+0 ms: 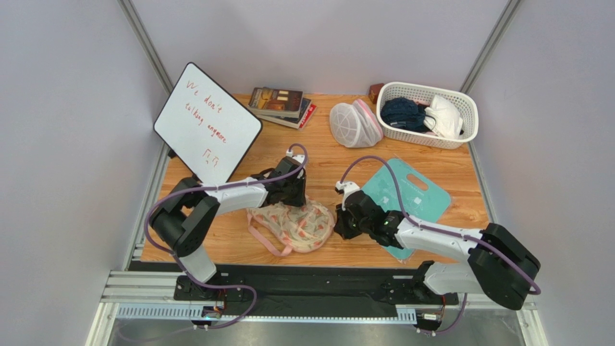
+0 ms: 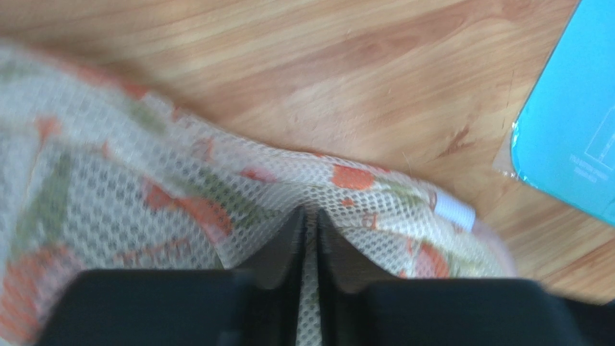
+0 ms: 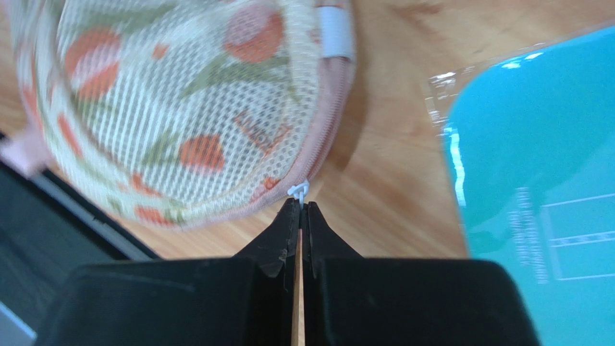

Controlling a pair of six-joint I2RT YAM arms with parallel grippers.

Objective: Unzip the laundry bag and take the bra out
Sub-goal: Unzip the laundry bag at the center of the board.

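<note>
The laundry bag (image 1: 297, 225) is a cream mesh pouch with orange floral print, pink edging and a pink strap, lying on the wooden table between the arms. My left gripper (image 1: 296, 193) is at its far edge, slightly open at a fold of its mesh (image 2: 309, 216). My right gripper (image 1: 338, 223) is at its right edge, shut on the small white zipper pull (image 3: 298, 192) on the pink zipper edge (image 3: 317, 155). The bag also fills the upper left of the right wrist view (image 3: 180, 108). The bra is hidden.
A teal board (image 1: 406, 194) lies right of the bag, under my right arm. At the back stand a whiteboard (image 1: 208, 124), stacked books (image 1: 280, 105), a white mesh dome bag (image 1: 354, 125) and a white basket (image 1: 429, 114) of clothes.
</note>
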